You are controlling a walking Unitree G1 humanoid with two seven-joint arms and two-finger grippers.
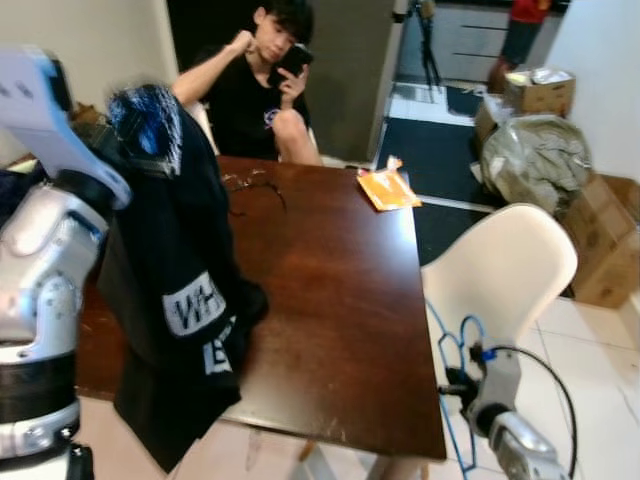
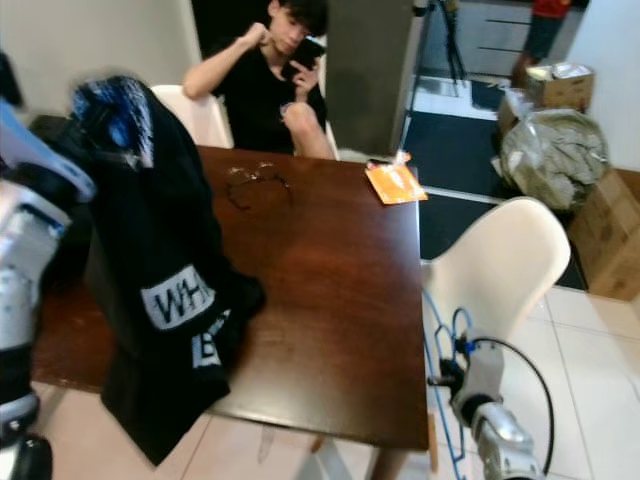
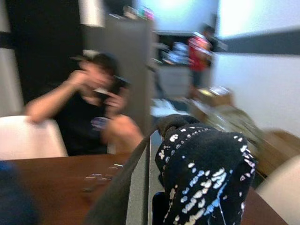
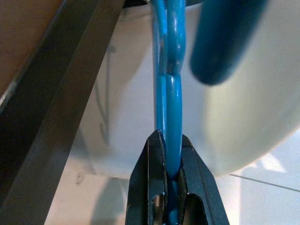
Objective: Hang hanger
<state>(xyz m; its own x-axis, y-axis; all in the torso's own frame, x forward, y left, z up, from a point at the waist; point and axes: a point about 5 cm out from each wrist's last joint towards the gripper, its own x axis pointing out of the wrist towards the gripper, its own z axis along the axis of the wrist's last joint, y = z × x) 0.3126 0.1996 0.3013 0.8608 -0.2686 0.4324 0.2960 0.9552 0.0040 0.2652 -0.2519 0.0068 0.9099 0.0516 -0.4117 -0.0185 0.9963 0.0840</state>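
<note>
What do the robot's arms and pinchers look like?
The left arm is fat and shiny silver with black bands and a white plate on top. The right arm is silver too, with a black cable looping over it. The right gripper has two black wedge-shaped fingers for jaws.

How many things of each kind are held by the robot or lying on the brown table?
Held by the grippers:
blue hanger, in the right gripper: 1
black garment, lifted by the left gripper and draping onto the table: 1
On the table:
orange packet: 1
eyeglasses: 1
dark cloth: 1
Total: 5
</note>
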